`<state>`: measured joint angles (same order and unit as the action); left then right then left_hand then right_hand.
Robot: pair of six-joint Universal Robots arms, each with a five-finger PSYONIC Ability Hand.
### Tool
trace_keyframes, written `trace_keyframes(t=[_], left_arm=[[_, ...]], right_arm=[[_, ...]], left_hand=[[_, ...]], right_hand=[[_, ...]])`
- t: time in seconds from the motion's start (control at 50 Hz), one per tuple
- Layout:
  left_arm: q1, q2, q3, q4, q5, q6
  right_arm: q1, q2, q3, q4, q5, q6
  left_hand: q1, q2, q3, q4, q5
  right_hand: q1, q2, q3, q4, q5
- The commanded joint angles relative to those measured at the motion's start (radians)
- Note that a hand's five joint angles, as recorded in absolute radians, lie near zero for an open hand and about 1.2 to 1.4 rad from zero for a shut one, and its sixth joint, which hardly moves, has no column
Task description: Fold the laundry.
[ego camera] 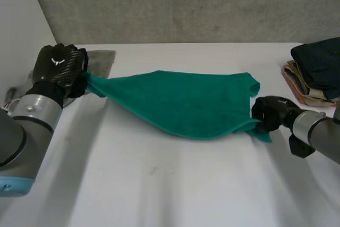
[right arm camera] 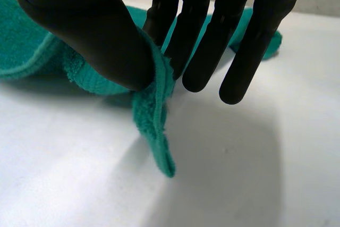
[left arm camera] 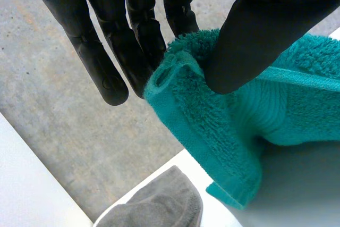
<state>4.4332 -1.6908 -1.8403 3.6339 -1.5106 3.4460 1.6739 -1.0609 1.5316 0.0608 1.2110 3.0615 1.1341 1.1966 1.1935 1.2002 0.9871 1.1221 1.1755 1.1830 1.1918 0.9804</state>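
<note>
The left robot hand [left arm camera: 133,46] is pinching one corner of a teal terry towel [ego camera: 180,102] between thumb and straight fingers, raised near the far left corner of the desk [ego camera: 159,184]. The right robot hand [right arm camera: 101,41] is pinching the opposite corner low by the right edge. The plush, hemmed towel is stretching between them, its middle sagging toward the smooth white desk. A grey cloth [ego camera: 102,59] is lying far left, and folded clothes [ego camera: 316,73] are sitting stacked far right.
</note>
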Motion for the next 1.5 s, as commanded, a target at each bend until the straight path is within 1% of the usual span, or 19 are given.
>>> trace_keyframes(t=[0.02,0.1,0.12,0.2,0.3,0.38,0.44,0.56,0.58,0.7,0.78,0.8,0.88,0.92,1.1,1.18,1.32,1.44,1.5], left_arm=[[0.005,0.149,-0.047,-0.162,0.0,0.01],[0.017,0.288,-0.051,-0.332,0.001,0.027],[0.023,0.343,-0.041,-0.4,0.004,0.039],[0.043,0.44,0.001,-0.506,0.03,0.093],[0.061,0.401,0.036,-0.529,0.079,0.145],[0.063,0.249,0.05,-0.532,0.076,0.157],[0.063,0.101,0.093,-0.531,0.072,0.16],[0.054,-0.174,0.31,-0.534,0.03,0.214],[0.043,-0.247,0.413,-0.535,0.001,0.232],[-0.029,-0.374,0.801,-0.491,-0.068,0.243],[-0.031,-0.382,0.975,-0.298,-0.069,0.2],[-0.029,-0.377,0.984,-0.187,-0.074,0.168],[-0.025,-0.377,0.957,0.044,-0.079,0.081],[-0.021,-0.379,0.943,0.055,-0.085,0.065],[0.023,-0.397,0.796,-0.052,-0.082,0.059],[0.02,-0.4,0.666,-0.06,-0.076,0.065],[0.002,-0.426,0.408,-0.083,-0.076,0.094],[0.012,-0.308,0.124,-0.187,-0.077,0.217],[0.015,-0.19,-0.047,-0.272,-0.086,0.33]], right_arm=[[-0.039,-0.287,0.03,0.077,-0.015,-0.186],[-0.128,-0.47,0.035,0.285,-0.01,-0.499],[-0.15,-0.525,0.032,0.38,-0.004,-0.636],[-0.168,-0.62,-0.004,0.517,0.008,-0.838],[-0.164,-0.597,-0.041,0.518,0.028,-0.826],[-0.097,-0.444,-0.074,0.513,0.047,-0.833],[-0.005,-0.274,-0.16,0.507,0.125,-0.826],[0.049,-0.045,-0.387,0.466,0.289,-0.823],[0.058,-0.006,-0.46,0.432,0.309,-0.819],[0.105,0.088,-0.803,0.22,0.326,-0.716],[0.11,0.09,-0.927,-0.023,0.321,-0.615],[0.112,0.082,-0.921,-0.132,0.321,-0.586],[0.113,0.05,-0.871,-0.29,0.329,-0.56],[0.11,0.036,-0.84,-0.294,0.323,-0.56],[0.112,0.044,-0.691,-0.256,0.311,-0.558],[0.113,0.088,-0.622,-0.208,0.269,-0.56],[0.112,0.168,-0.483,-0.033,0.242,-0.57],[0.098,0.131,-0.262,0.115,0.231,-0.658],[0.098,0.002,-0.097,0.193,0.251,-0.755]], left_hand=[[0.262,0.2,0.203,0.196,0.235],[0.262,0.2,0.203,0.196,0.235],[0.262,0.2,0.203,0.196,0.235],[0.262,0.2,0.203,0.196,0.235],[0.262,0.2,0.203,0.196,0.235],[0.262,0.2,0.203,0.196,0.235],[0.262,0.2,0.203,0.196,0.235],[0.262,0.2,0.203,0.196,0.235],[0.262,0.2,0.203,0.196,0.235],[0.262,0.2,0.203,0.196,0.235],[0.262,0.2,0.203,0.196,0.235],[0.262,0.2,0.203,0.196,0.235],[0.262,0.2,0.203,0.196,0.235],[0.262,0.2,0.203,0.196,0.235],[0.262,0.2,0.203,0.196,0.235],[0.262,0.2,0.203,0.196,0.235],[0.262,0.2,0.203,0.196,0.235],[0.262,0.2,0.203,0.196,0.235],[0.262,0.2,0.203,0.196,0.235]], right_hand=[[0.274,0.221,0.213,0.204,0.241],[0.274,0.221,0.213,0.204,0.241],[0.274,0.221,0.213,0.204,0.241],[0.274,0.221,0.213,0.204,0.241],[0.274,0.221,0.213,0.204,0.241],[0.274,0.221,0.213,0.204,0.241],[0.274,0.221,0.213,0.204,0.241],[0.274,0.221,0.213,0.204,0.241],[0.274,0.221,0.213,0.204,0.241],[0.274,0.221,0.213,0.204,0.241],[0.274,0.221,0.213,0.204,0.241],[0.274,0.221,0.213,0.204,0.241],[0.274,0.221,0.213,0.204,0.241],[0.274,0.221,0.213,0.204,0.241],[0.274,0.221,0.213,0.204,0.241],[0.274,0.221,0.213,0.204,0.241],[0.274,0.221,0.213,0.204,0.241],[0.274,0.221,0.213,0.204,0.241],[0.274,0.221,0.213,0.204,0.241]])
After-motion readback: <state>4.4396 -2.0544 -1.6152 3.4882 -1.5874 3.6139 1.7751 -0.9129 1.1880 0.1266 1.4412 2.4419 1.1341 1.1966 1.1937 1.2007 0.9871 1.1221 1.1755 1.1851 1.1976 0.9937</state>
